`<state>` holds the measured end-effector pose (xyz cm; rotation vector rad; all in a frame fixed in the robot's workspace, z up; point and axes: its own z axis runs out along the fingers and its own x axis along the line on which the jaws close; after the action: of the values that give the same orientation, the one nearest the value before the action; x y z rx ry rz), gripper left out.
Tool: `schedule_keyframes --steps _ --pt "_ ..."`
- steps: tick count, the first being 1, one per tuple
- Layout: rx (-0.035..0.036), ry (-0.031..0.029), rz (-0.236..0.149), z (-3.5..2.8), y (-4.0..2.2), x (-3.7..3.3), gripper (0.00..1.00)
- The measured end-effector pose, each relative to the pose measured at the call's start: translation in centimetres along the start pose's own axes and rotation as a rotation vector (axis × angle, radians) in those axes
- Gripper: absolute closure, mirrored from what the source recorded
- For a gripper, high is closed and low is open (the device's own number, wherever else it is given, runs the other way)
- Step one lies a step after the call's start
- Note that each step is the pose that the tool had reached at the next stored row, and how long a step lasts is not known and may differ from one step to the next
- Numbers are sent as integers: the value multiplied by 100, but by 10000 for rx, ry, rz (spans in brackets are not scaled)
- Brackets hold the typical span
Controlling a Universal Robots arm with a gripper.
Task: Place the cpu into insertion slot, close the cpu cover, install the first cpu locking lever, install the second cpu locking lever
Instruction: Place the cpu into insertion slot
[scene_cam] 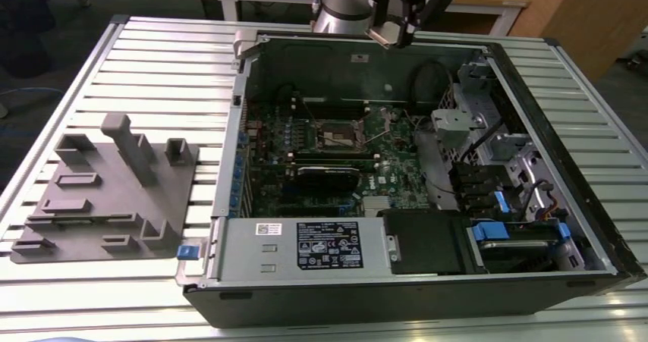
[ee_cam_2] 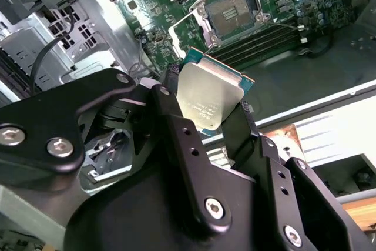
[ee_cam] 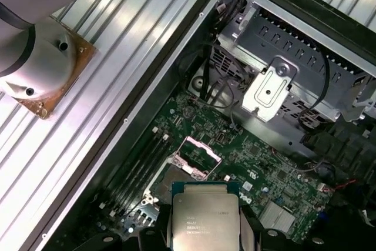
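Second wrist view shows the hand (ee_cam_2: 207, 105) clenched on the cpu (ee_cam_2: 210, 95), its fingers (ee_cam_2: 176, 123) pinching two opposite edges. In the exterior view the hand hangs over the computer case (scene_cam: 235, 167), toward one o'clock from the insertion slot (scene_cam: 342, 133), well apart. The cpu cover (ee_cam_2: 189, 27) stands open. The chip is probably light, stiff and fragile underneath, so holding it by the edges seems right.

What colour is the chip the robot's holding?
The cpu is silvery-grey with a greenish edge, clearest in the second wrist view.
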<state>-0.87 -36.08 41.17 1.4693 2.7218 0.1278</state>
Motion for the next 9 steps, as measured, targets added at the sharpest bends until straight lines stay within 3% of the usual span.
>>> schedule_keyframes --steps 9 --pt "-11 -10 0 162 -18 2 46"
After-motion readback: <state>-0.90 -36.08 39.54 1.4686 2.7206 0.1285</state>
